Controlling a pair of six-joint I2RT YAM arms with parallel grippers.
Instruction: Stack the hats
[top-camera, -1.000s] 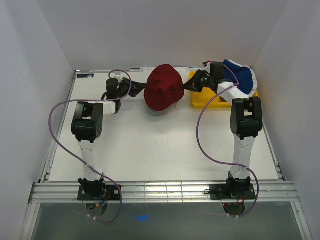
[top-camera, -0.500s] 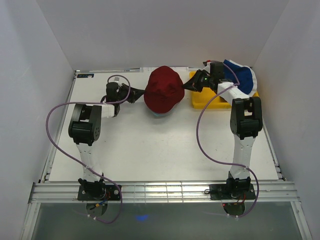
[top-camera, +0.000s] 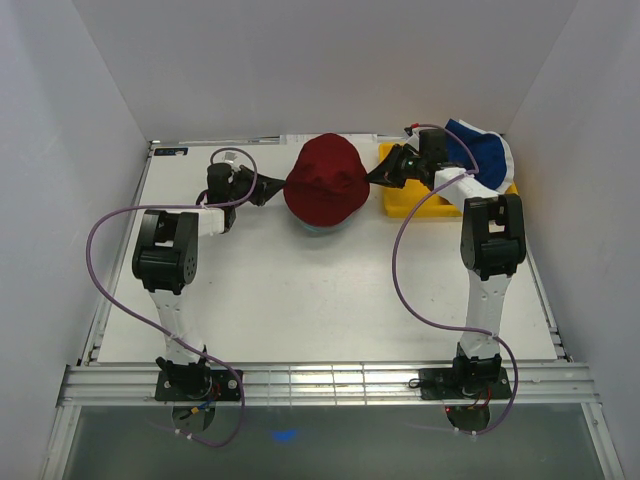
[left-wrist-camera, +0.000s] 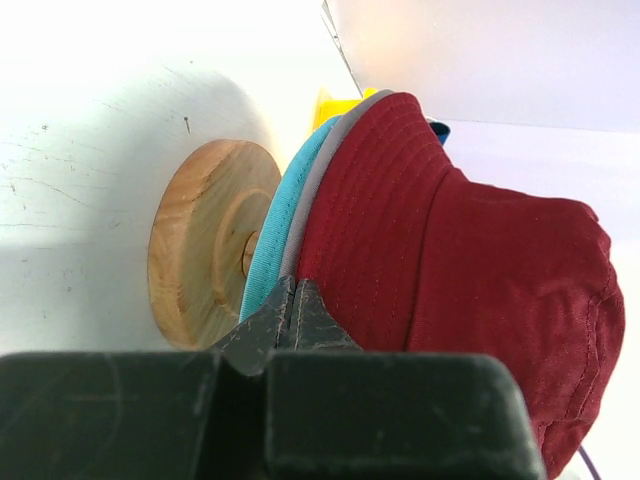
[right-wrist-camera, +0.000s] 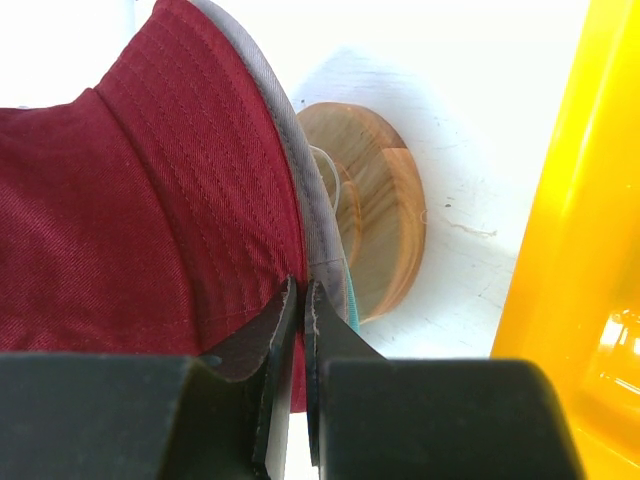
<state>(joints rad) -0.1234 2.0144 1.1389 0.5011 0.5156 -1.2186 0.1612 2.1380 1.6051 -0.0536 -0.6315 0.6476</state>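
A dark red hat (top-camera: 323, 188) sits on top of a grey hat (left-wrist-camera: 315, 190) and a teal hat (left-wrist-camera: 275, 235) on the wooden stand (left-wrist-camera: 205, 240). My left gripper (top-camera: 281, 188) is at the stack's left brim. Its jaws are shut tight, with the tips (left-wrist-camera: 292, 285) against the edge between the grey and red brims. My right gripper (top-camera: 372, 178) is at the right brim, shut on the red hat's brim (right-wrist-camera: 300, 290). The red hat (right-wrist-camera: 130, 220), the grey brim (right-wrist-camera: 290, 130) and the stand (right-wrist-camera: 375, 215) also show in the right wrist view. A navy blue hat (top-camera: 480, 148) lies behind the right arm.
A yellow tray (top-camera: 400, 205) stands just right of the stand, close to my right gripper; it also shows in the right wrist view (right-wrist-camera: 580, 200). White walls close in the back and both sides of the table.
My left gripper has stayed at the hat's left brim. The red hat has shifted slightly left and toward me and sits more level on the stack.
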